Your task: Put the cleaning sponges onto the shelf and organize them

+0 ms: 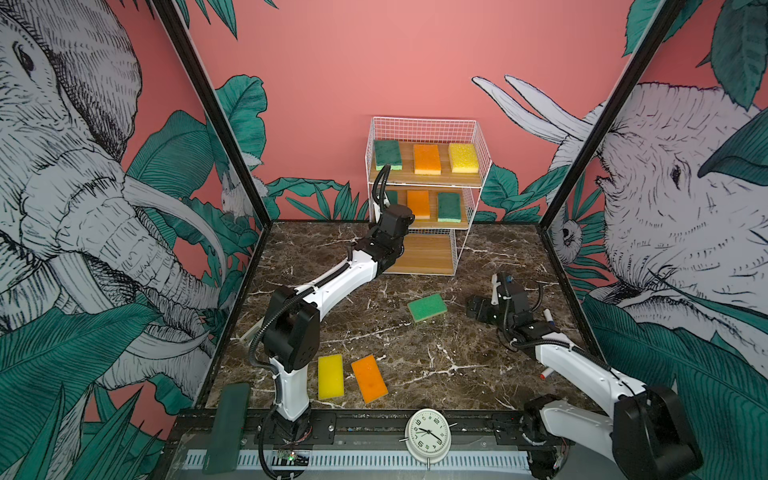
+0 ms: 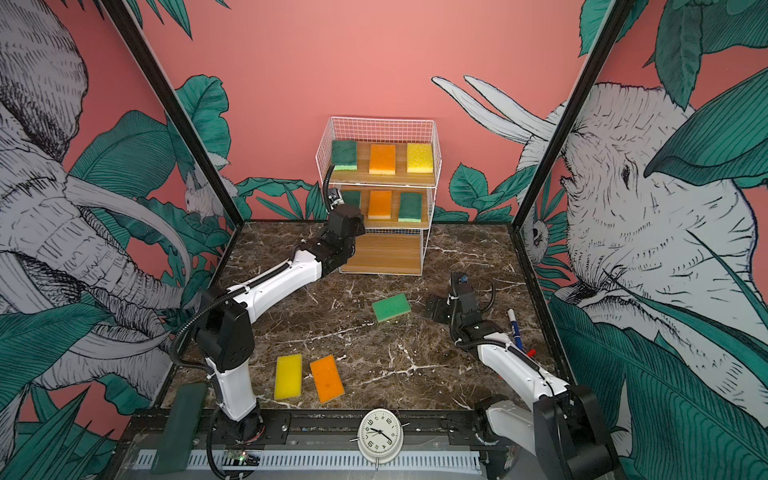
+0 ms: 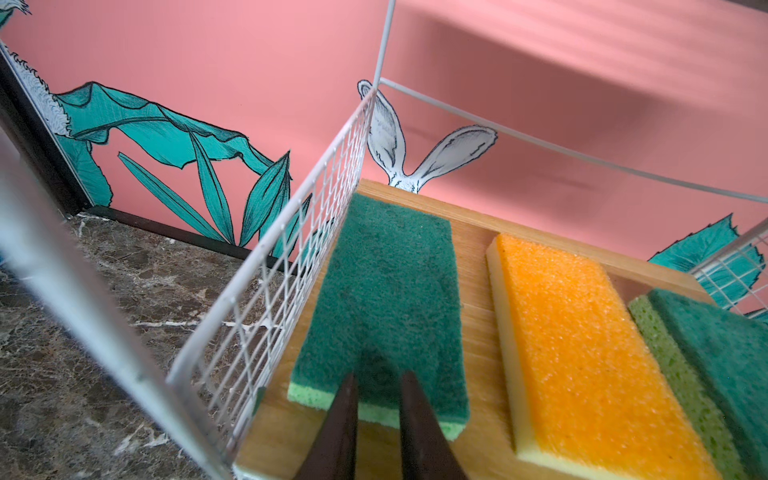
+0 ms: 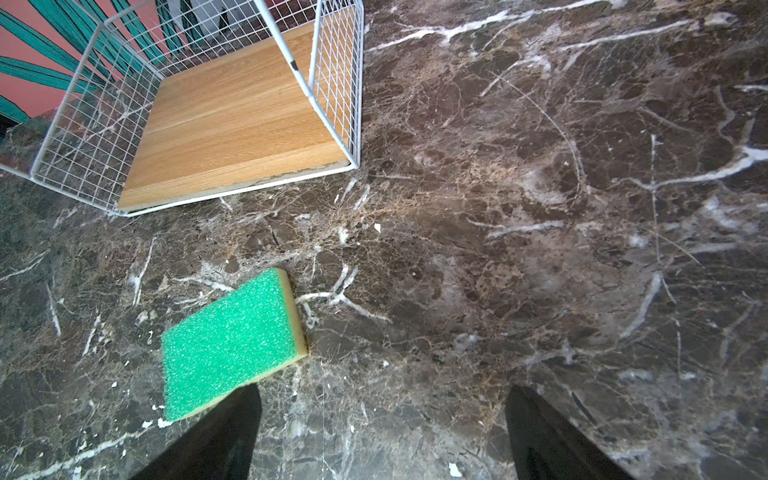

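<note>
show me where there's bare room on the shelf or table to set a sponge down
Free: the shelf's bottom board, bare between its wire sides, and the marble table, open between the loose green sponge and its front edge. Crowded: top board and middle board each hold three sponges, and the left arm blocks the middle one's left end.

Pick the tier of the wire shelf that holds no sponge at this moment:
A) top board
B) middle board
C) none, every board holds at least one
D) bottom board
D: the bottom board is bare wood in both top views, while the top board and the middle board carry sponges.
</note>
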Controlling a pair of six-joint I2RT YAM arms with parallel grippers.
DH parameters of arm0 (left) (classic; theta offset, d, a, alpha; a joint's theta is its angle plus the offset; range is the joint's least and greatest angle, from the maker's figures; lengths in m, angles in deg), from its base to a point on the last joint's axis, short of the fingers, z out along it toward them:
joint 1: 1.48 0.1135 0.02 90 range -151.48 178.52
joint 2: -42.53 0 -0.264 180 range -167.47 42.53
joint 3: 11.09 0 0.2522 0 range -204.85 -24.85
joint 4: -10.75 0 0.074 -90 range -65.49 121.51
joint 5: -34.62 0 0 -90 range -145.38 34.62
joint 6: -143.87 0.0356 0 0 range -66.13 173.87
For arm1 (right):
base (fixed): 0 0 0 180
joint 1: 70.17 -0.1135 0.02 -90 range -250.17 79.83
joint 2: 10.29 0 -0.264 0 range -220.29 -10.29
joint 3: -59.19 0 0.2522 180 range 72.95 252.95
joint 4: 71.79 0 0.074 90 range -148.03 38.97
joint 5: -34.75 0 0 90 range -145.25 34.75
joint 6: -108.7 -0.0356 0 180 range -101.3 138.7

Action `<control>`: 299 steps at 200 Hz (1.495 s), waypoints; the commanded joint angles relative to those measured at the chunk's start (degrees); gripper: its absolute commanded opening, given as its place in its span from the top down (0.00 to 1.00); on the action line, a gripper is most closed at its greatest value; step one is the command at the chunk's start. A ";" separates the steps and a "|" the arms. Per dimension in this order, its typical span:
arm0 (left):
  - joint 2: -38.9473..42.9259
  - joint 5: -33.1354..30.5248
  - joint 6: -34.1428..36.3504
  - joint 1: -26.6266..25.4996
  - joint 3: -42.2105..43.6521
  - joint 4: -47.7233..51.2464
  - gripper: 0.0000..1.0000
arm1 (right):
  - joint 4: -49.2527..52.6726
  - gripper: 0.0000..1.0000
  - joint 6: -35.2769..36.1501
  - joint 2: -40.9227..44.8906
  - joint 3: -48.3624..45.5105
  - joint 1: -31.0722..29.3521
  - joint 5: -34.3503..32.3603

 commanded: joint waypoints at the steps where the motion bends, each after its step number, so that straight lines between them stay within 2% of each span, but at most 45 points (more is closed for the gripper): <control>1: 0.28 -1.51 -0.45 0.08 -1.56 1.24 0.79 | -1.34 0.06 0.14 1.18 -0.90 0.21 -0.32; 129: -0.73 -2.38 -1.44 0.71 -1.66 1.31 0.79 | -1.42 0.06 0.09 1.49 -1.04 0.14 -0.03; 201: 4.85 -4.70 1.39 -1.20 4.48 -2.61 0.77 | -1.39 0.06 0.09 1.54 -0.95 0.20 -0.04; 206: 5.42 -5.20 2.13 -3.05 5.18 -3.38 0.77 | -1.39 0.06 0.14 1.54 -0.88 0.20 0.02; 227: 7.66 -5.92 3.18 -3.82 6.75 -2.77 0.76 | -1.43 0.06 0.09 1.03 -0.68 0.19 0.19; 275: 13.82 -5.04 4.26 -5.25 10.37 1.85 0.66 | -1.24 0.07 0.09 -0.16 0.32 0.19 1.73; 299: 17.31 -4.62 3.45 -5.19 13.10 6.16 0.58 | 0.11 0.08 -0.32 0.33 1.33 0.11 2.61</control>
